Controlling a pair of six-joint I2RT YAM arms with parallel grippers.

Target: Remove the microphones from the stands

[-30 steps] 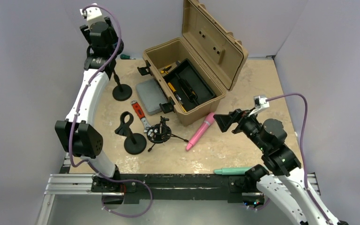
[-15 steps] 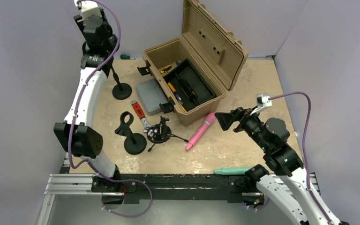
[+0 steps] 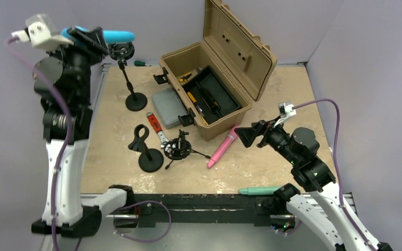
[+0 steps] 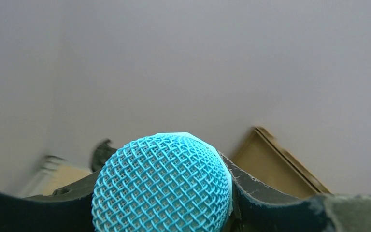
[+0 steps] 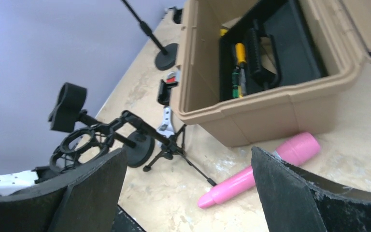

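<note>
Blue microphone, rounded mesh head, between left jaws

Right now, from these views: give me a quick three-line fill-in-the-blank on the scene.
1. The left hand grips a mic whose head is ___.
2. The right hand has its jaws ___.
3. The loose mic lying by the toolbox is ___.

Missing words: blue; open; pink.
</note>
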